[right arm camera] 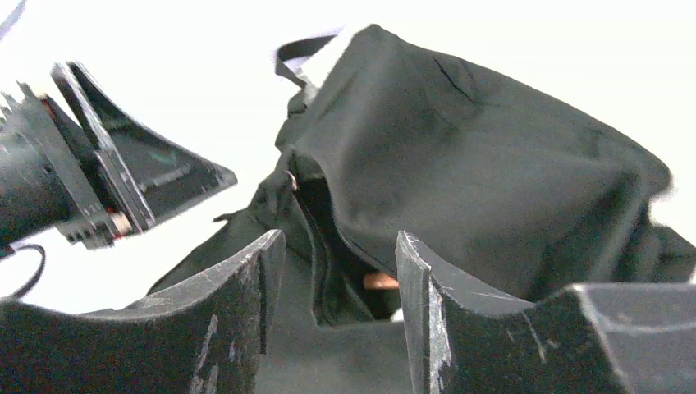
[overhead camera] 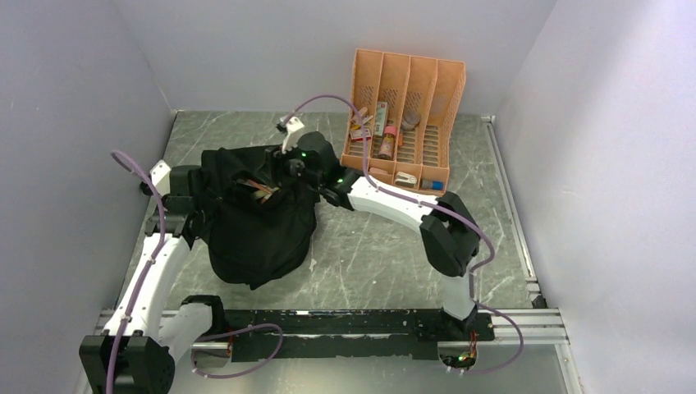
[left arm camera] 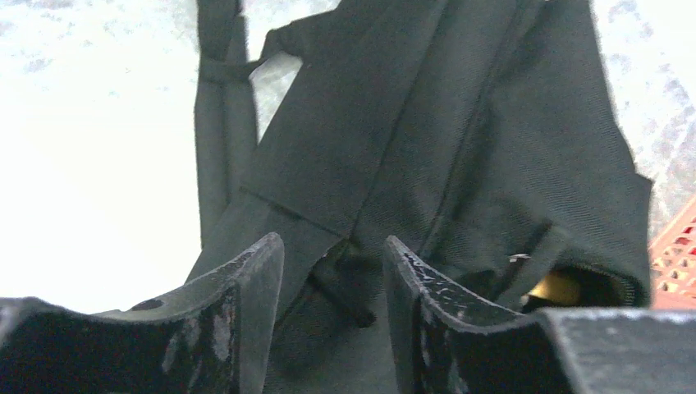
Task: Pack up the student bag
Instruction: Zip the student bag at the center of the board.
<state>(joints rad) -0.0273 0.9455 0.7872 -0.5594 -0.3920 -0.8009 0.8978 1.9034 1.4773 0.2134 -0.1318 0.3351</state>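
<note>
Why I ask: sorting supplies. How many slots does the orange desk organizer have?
4, side by side in the orange organizer, beyond and right of the student bag: one leftmost, two middle, one rightmost. None seems hidden.

The top view is evenly lit and sharp, while the 2 wrist views glare white around a dim, slightly blurred bag (left arm camera: 492, 123).

The student bag (overhead camera: 258, 222) lies on the surface (overhead camera: 386, 263), toward 9 o'clock from the surface's middle. The slotted organizer (overhead camera: 406, 90) stands at the bag's 2 o'clock, near the far edge, with small items (overhead camera: 386, 146) in its slots. The left claw (left arm camera: 332, 250) is at the bag's 9 o'clock side. The right claw (right arm camera: 341, 242) is at the bag's 1 o'clock edge, between bag and organizer.
</note>
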